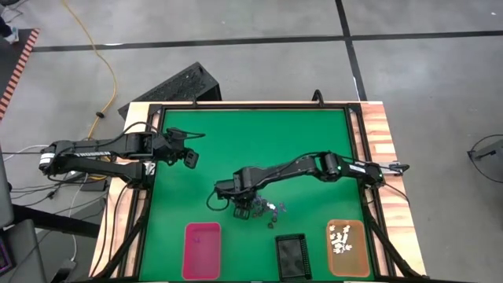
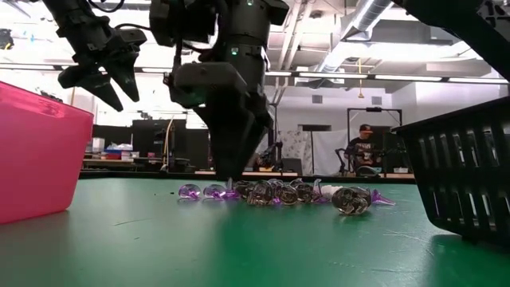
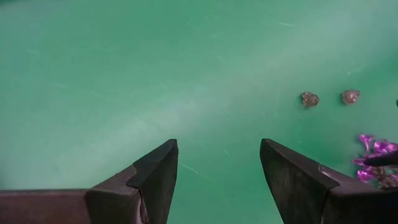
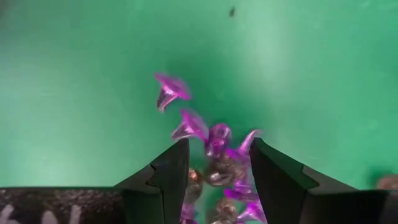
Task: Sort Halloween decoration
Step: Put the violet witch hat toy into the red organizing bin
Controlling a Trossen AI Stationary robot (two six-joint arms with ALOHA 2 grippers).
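Observation:
A small pile of Halloween decoration trinkets [image 1: 267,209], purple and brownish-clear, lies on the green mat in front of the trays. In the low view the pile [image 2: 279,193] forms a row on the mat. My right gripper [image 4: 217,155] points down at the pile's left end [image 2: 231,185], open, with several trinkets [image 4: 214,171] between its fingers. More purple ones [image 4: 171,90] lie just beyond the tips. My left gripper [image 1: 194,149] hangs open above the mat's far left [image 3: 217,162], holding nothing. Two brownish trinkets [image 3: 309,99] lie apart from the pile. My right gripper comes at the pile from above, pointing down, with its fingertips [image 2: 231,182] at the mat. Several trinkets lie on the mat between the two fingers, close against their inner sides [image 4: 194,177]. Whether the fingers touch them I cannot tell.
Three trays stand along the near edge: pink [image 1: 202,250], black [image 1: 291,256], and orange [image 1: 346,248] with white trinkets [image 1: 340,238] in it. In the low view the pink tray [image 2: 36,151] and the black tray [image 2: 466,171] flank the pile. A person [image 2: 365,147] sits far behind the table.

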